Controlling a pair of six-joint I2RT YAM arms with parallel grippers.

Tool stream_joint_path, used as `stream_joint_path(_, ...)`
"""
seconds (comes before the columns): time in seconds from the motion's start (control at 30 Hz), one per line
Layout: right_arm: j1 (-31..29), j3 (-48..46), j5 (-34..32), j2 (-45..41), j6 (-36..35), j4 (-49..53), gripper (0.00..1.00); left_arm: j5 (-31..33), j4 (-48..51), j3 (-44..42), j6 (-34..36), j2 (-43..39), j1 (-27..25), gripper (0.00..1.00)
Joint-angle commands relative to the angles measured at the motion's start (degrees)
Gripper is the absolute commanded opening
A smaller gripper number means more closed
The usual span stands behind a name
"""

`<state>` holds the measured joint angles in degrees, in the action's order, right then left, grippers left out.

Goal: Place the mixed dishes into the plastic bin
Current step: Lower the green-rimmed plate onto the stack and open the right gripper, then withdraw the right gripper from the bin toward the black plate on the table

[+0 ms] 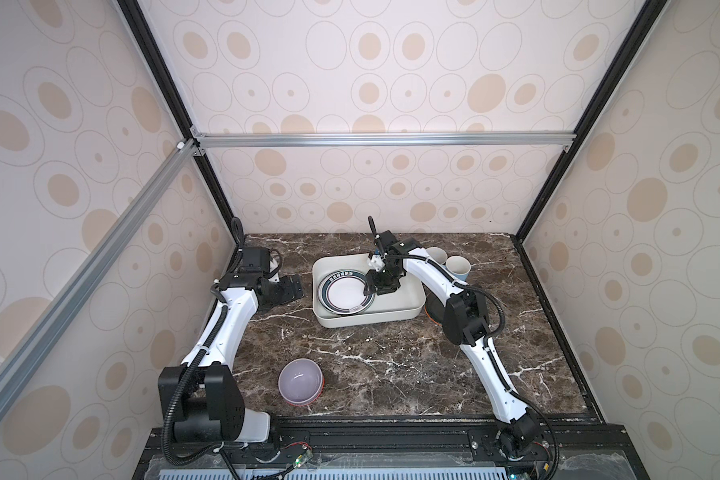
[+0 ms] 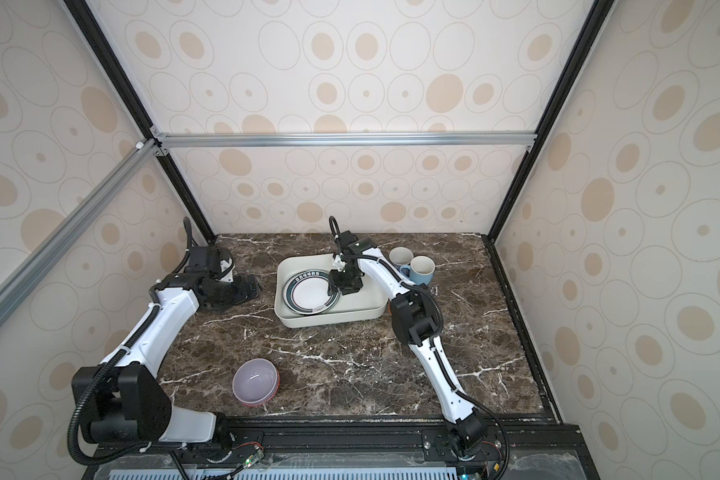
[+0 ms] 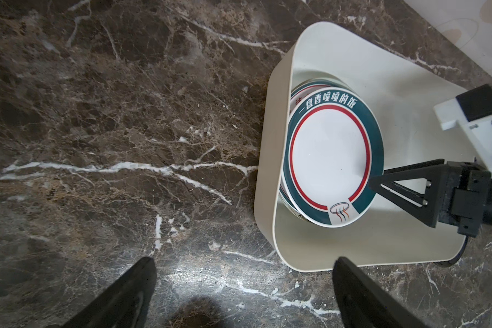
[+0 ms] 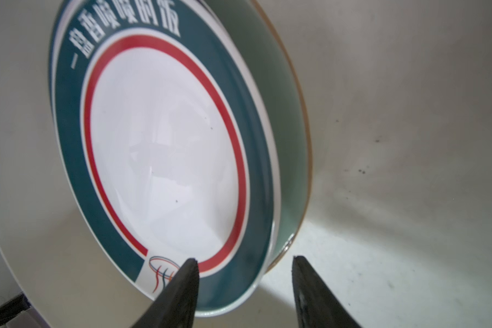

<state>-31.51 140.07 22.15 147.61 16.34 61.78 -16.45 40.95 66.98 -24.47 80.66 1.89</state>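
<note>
The plastic bin (image 1: 366, 322) (image 2: 329, 322) (image 3: 270, 181) stands mid-table in both top views. Inside it a dark-rimmed plate (image 1: 346, 293) (image 2: 310, 293) (image 3: 328, 159) (image 4: 165, 147) with a red ring lies on top of a stack. A mint-green plate (image 4: 284, 142) shows under it. My right gripper (image 1: 367, 287) (image 2: 331, 286) (image 3: 377, 177) (image 4: 243, 258) is open, its jaws astride that plate's near rim without pinching it. My left gripper (image 1: 289, 289) (image 2: 248, 286) (image 3: 243, 259) hangs open over bare table left of the bin. A lavender bowl (image 1: 300, 382) (image 2: 254, 382) sits upright at the front left.
Two mugs (image 1: 458, 266) (image 2: 422, 266) stand close together behind the bin's right end. An orange-edged dish (image 1: 430, 309) (image 2: 390, 309) lies right of the bin, mostly hidden by my right arm. Patterned walls enclose the marble table on three sides.
</note>
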Motion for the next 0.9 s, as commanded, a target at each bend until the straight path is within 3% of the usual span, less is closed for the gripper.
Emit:
stream_joint_path(0.0,-0.3,0.2,-1.1,-2.6,-2.1,2.4,0.56,-0.6,-1.2,-0.5,-0.9,-2.6,0.2,0.97)
stream_joint_path(0.2,-2.0,5.8,-0.5,0.3,-2.2,3.8,0.56,-0.2,-0.7,-0.6,-1.0,-3.6,0.3,0.97)
stream_joint_path(0.47,-3.6,6.0,1.0,1.4,-1.3,2.4,0.56,-0.1,-0.7,-0.9,-1.2,-3.8,0.3,0.96)
stream_joint_path(0.87,-3.5,4.7,-1.9,-5.6,-5.2,4.2,0.56,0.4,-1.2,-2.7,-0.9,-3.7,0.2,0.97)
